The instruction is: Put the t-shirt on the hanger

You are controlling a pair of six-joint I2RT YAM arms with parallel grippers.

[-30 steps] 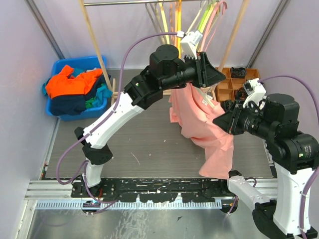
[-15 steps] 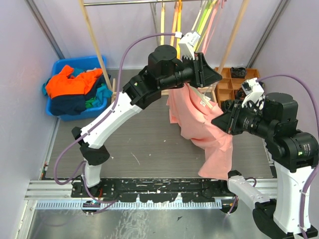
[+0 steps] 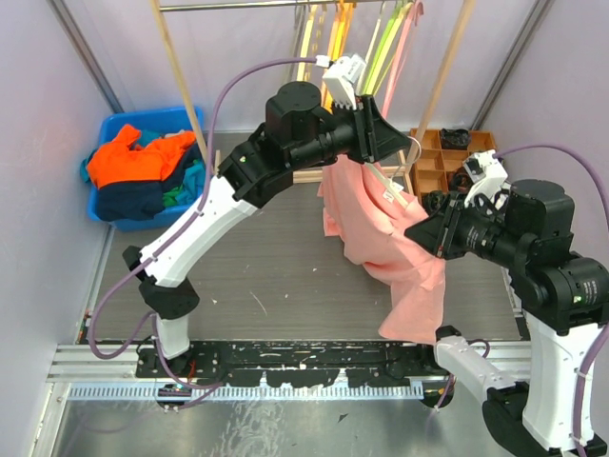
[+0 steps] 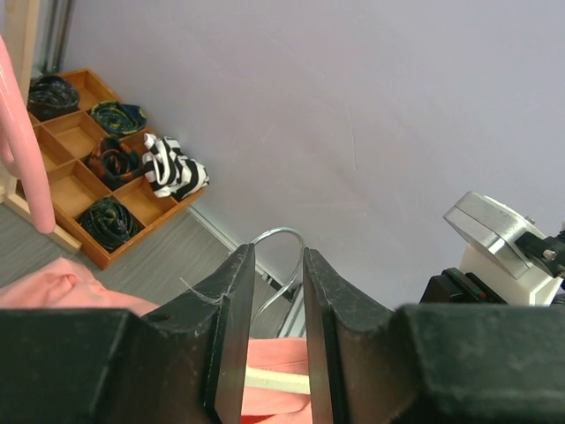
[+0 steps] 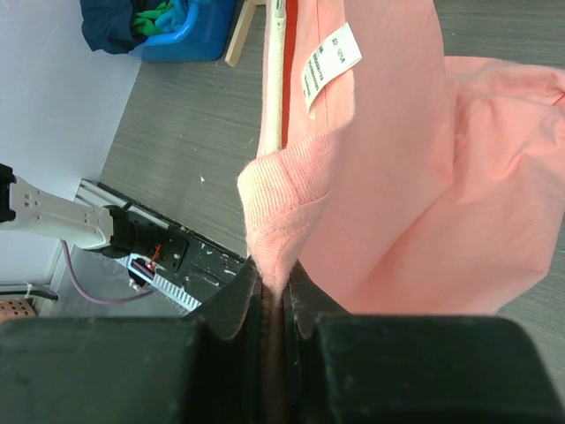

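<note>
The salmon-pink t-shirt (image 3: 381,228) hangs in the air between both arms, draped over the cream-white hanger (image 3: 392,195). My left gripper (image 3: 395,143) is opening and has let go of the hanger's neck. In the left wrist view its cream bar (image 4: 275,382) spans the gap between the jaws, and the wire hook (image 4: 281,234) rises above the left gripper (image 4: 275,256). My right gripper (image 3: 419,231) is shut on the ribbed collar of the t-shirt (image 5: 415,177). In the right wrist view the right gripper (image 5: 275,281) pinches the collar fold, with the hanger arm (image 5: 275,79) running along the collar's inside.
A blue bin (image 3: 143,119) at the back left holds orange and navy garments. A wooden rack (image 3: 181,86) carries yellow, green and pink hangers (image 3: 333,38) just behind the left gripper. A wooden compartment tray (image 3: 447,157) with rolled items stands at the back right.
The left arm has drawn slightly to the left, away from the hanger. The right gripper has stayed on the collar, almost still.
</note>
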